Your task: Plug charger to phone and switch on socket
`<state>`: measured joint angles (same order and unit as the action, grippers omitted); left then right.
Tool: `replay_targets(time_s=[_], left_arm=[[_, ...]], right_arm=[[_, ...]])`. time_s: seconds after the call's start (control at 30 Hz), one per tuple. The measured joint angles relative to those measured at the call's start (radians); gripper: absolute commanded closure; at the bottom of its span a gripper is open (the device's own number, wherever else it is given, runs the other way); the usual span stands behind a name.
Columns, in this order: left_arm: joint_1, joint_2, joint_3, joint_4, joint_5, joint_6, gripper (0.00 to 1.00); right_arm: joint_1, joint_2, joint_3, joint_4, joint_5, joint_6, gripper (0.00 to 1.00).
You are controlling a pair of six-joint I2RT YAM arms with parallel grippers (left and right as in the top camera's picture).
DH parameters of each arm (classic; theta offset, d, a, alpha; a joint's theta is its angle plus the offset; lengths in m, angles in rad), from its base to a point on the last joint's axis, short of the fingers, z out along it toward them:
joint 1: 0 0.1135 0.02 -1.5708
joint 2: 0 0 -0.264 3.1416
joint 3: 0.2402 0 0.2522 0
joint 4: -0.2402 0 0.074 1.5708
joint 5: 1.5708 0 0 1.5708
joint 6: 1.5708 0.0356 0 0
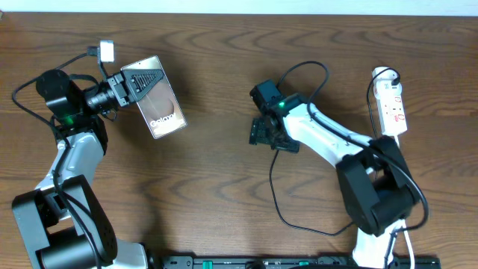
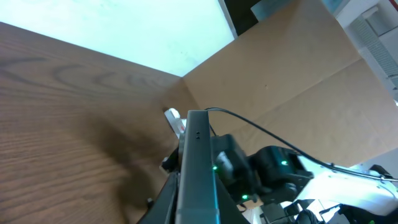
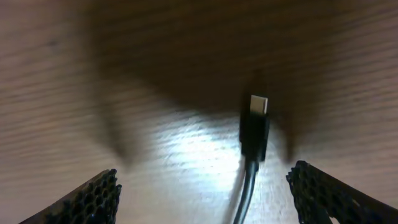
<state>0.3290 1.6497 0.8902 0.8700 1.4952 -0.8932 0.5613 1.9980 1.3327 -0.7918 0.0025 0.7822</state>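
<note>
My left gripper (image 1: 138, 84) is shut on the bronze-brown phone (image 1: 158, 106), which is lifted off the table at the upper left. In the left wrist view the phone (image 2: 198, 155) stands edge-on between the fingers of that gripper (image 2: 189, 214). My right gripper (image 1: 265, 132) is open at mid-table. In the right wrist view its fingers (image 3: 208, 199) straddle the charger's black plug tip (image 3: 257, 124), which lies on the wood untouched. The charger cable (image 1: 273, 187) trails toward the front. The white socket (image 1: 393, 104) lies at the far right, and also shows far off in the left wrist view (image 2: 174, 119).
The small white block (image 1: 106, 51) on a black lead at the back is the left arm's own wrist camera. The right arm's own black cable (image 1: 314, 69) loops above its wrist. A cardboard wall (image 2: 292, 81) stands beyond the table.
</note>
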Motion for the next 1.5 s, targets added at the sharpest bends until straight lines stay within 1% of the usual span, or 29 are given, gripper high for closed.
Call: replay_targets(time_s=[0.17,0.4,0.57,0.7,0.73,0.87,0.97,1.2,1.33,1.5], left_arm=[[0.0,0.0,0.0,0.0,0.005,0.0,0.93],[0.0,0.0,0.0,0.0,0.012,0.0,0.93],[0.0,0.0,0.0,0.0,0.015,0.0,0.93],[0.0,0.0,0.0,0.0,0.018,0.0,0.93],[0.0,0.0,0.0,0.0,0.018,0.0,0.92],[0.0,0.0,0.0,0.0,0.019,0.0,0.92],[0.0,0.0,0.0,0.0,0.019,0.0,0.93],[0.0,0.0,0.0,0.0,0.019,0.0,0.93],[0.0,0.0,0.0,0.0,0.02,0.0,0.93],[0.0,0.0,0.0,0.0,0.023,0.0,0.93]], right_arm=[[0.0,0.015,0.0,0.003,0.006,0.005,0.16],[-0.004,0.015,0.0,0.027,0.016,0.02,0.32],[-0.015,0.016,0.0,0.044,0.016,0.024,0.53],[-0.025,0.017,0.0,0.046,0.013,0.025,0.78],[-0.026,0.018,0.0,0.046,0.013,0.026,0.81],[-0.027,0.019,0.0,0.046,0.013,0.023,0.9],[-0.027,0.02,0.0,0.045,0.013,0.021,0.92],[-0.027,0.02,0.0,0.045,0.008,0.022,0.92],[-0.027,0.02,0.0,0.045,0.002,0.022,0.83],[-0.016,0.02,0.0,0.045,-0.003,0.021,0.84]])
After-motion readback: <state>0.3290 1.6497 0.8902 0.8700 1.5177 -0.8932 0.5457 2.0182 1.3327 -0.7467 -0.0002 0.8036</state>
